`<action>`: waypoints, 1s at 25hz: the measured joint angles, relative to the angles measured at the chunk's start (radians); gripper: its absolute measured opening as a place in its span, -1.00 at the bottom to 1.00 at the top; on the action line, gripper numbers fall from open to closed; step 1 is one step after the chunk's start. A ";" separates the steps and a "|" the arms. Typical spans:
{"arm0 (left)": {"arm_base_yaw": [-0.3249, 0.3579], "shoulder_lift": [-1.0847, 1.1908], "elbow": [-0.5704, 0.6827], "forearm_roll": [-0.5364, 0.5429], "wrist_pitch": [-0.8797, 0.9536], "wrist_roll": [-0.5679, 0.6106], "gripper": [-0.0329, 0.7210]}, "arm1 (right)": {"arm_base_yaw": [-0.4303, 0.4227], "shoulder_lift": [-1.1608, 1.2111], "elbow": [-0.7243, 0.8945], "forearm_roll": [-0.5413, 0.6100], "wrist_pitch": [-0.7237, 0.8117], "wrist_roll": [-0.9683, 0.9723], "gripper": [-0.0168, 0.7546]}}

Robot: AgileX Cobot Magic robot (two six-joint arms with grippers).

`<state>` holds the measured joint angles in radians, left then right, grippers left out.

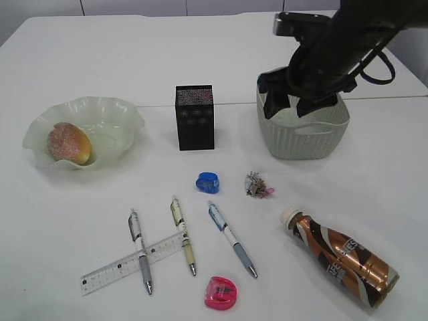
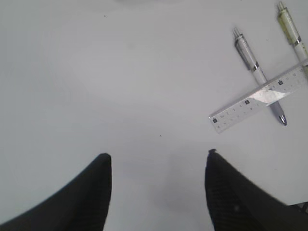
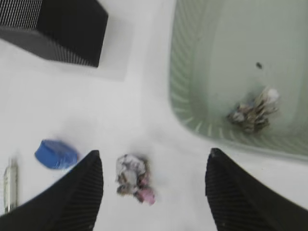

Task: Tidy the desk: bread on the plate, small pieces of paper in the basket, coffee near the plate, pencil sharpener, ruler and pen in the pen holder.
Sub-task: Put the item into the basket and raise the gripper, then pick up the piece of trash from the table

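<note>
Hovering above the grey-green basket (image 1: 302, 134), the right pincer (image 1: 294, 105) has its jaws apart and empty; one crumpled paper scrap (image 3: 254, 111) lies inside the basket, another (image 1: 257, 185) on the desk (image 1: 100, 60) just beside the blue pencil sharpener (image 1: 207, 182). The left pincer (image 2: 158, 187), likewise spread and empty, hangs over bare desk near the clear ruler (image 2: 260, 98). The bread (image 1: 68, 143) sits on the plate (image 1: 117, 110).

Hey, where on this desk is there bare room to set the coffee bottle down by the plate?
Bare tabletop lies between the plate and the pen holder, and in front of the plate, above the pens. The back of the table behind both is open too. It's crowded lower down around the ruler, pens and sharpeners.
</note>
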<state>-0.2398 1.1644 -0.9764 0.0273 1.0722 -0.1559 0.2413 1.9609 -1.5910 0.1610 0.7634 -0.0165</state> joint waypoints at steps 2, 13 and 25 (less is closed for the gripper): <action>0.000 0.000 0.000 0.007 -0.006 0.000 0.27 | 0.028 0.000 -0.001 0.000 0.055 0.000 0.31; 0.000 0.000 0.000 0.010 -0.020 0.000 0.26 | 0.149 0.057 -0.002 -0.127 0.147 0.104 0.13; 0.000 0.000 0.000 0.011 -0.021 0.000 0.26 | 0.149 0.178 -0.002 -0.153 0.152 0.108 0.07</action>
<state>-0.2398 1.1644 -0.9764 0.0388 1.0508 -0.1559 0.3905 2.1387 -1.5934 0.0082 0.9159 0.0912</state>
